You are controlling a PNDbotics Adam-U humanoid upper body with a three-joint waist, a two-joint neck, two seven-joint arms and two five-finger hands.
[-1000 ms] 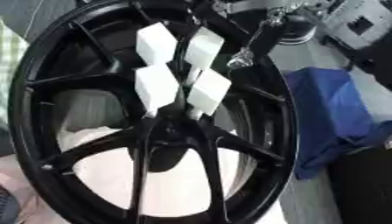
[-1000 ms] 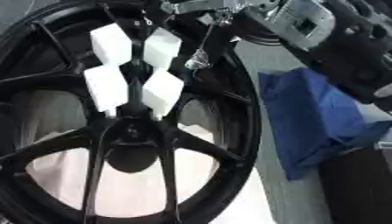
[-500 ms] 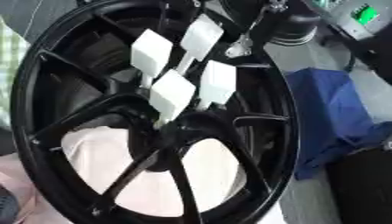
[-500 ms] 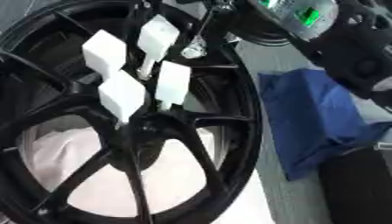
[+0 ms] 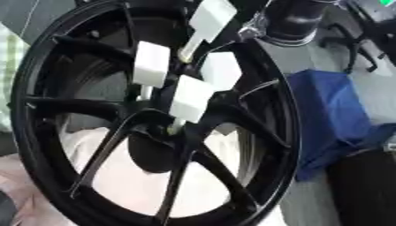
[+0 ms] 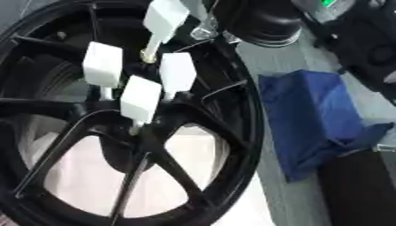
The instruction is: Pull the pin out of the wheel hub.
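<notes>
Black spoked wheel (image 5: 255, 132) filling the view, blue cloth (image 6: 309, 114) beside its right rim, four white block-headed pins (image 5: 191, 98) clustered at the hub (image 5: 166, 132), uppermost pin (image 6: 164, 20) raised near the top rim, hand grip cannot be told

R arm (image 6: 259, 20) at top; L hand unseen.
</notes>
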